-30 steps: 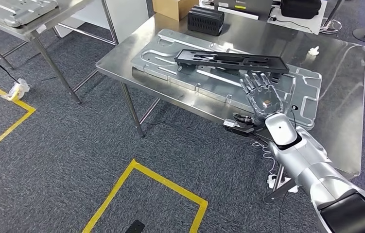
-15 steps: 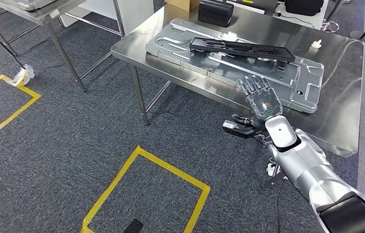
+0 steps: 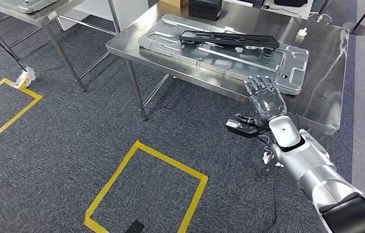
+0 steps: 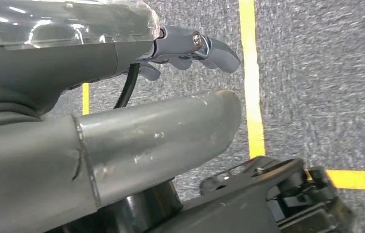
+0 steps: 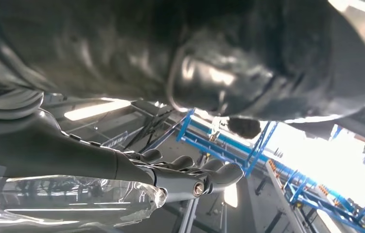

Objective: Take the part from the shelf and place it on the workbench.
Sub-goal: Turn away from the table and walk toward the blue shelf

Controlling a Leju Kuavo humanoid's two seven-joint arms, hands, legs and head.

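Part [image 3: 229, 39] lies on the counter [image 3: 323, 73], upper centre; my right hand [image 3: 264, 99] hovers below, fingers spread, empty. I judge placement done; next, withdraw.

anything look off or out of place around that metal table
Two things. The black tray lies askew across the silver panel, not lined up with it. A crumpled white scrap lies on the carpet beside the yellow floor tape. The right robot hand holds nothing.

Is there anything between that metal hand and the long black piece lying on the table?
Nothing stands between them. The right hand, fingers spread and holding nothing, is over the workbench's near edge. The black part lies farther back on the grey metal panel, with only open panel and tabletop between them.
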